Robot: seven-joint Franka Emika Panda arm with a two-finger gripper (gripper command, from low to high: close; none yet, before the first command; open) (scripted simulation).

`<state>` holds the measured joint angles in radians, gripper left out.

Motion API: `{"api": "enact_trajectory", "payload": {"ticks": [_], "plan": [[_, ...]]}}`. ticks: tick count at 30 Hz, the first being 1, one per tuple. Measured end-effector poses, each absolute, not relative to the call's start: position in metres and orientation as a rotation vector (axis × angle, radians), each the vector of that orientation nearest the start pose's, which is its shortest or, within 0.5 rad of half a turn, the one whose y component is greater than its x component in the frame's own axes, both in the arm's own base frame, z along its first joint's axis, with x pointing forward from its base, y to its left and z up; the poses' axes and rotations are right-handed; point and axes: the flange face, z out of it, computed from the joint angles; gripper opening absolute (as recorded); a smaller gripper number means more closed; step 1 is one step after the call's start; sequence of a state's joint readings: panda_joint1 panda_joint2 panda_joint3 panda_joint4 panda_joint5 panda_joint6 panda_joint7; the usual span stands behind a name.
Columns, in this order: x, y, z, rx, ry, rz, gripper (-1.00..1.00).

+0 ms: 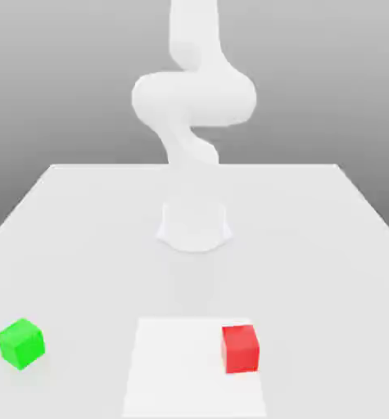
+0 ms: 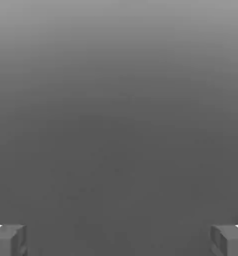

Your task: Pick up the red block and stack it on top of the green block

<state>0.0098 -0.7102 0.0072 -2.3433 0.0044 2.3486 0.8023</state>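
Gripper [image 2: 119, 241] wide open, nothing held. Red block [image 1: 240, 349] & green block [image 1: 20, 344] well apart on table [image 1: 83, 237].

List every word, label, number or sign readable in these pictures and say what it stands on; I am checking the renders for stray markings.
None: no text, number, brand or sign can be read anywhere.
Small red cube-shaped block: plain faces.
Small green cube-shaped block: plain faces.
Flat white tabletop: unmarked.
Smooth white robot arm: no label.
Open grey claw: bare fingertips.
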Motion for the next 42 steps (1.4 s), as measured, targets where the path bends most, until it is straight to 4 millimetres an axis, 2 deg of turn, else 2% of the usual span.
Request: {"api": "enact_trajectory", "payload": {"ticks": [2, 5, 10, 15, 20, 26, 27, 34, 39, 40, 42], "plan": [[0.407, 0.015, 0.617, -2.555, 1.045, -0.84, 0.0], [0.433, 0.025, 0.55, -2.629, 1.052, -0.712, 0.0], [0.453, 0.043, 0.438, -2.745, 1.057, -0.496, 0.0], [0.444, 0.059, 0.328, -2.851, 1.056, -0.273, 0.0], [0.408, 0.072, 0.227, -2.948, 1.042, -0.044, 0.0], [0.401, 0.071, 0.156, -2.962, 1.047, -0.001, 0.0], [0.4, 0.071, 0.148, -2.962, 1.047, 0.0, -1.0], [0.4, 0.071, 0.147, -2.962, 1.047, -0.001, -1.0], [0.401, 0.071, 0.193, -2.963, 1.047, -0.001, -1.0], [0.401, 0.067, 0.202, -2.959, 1.06, 0.0, -1.0], [0.413, 0.02, 0.212, -2.906, 1.196, 0.002, -1.0]]}}
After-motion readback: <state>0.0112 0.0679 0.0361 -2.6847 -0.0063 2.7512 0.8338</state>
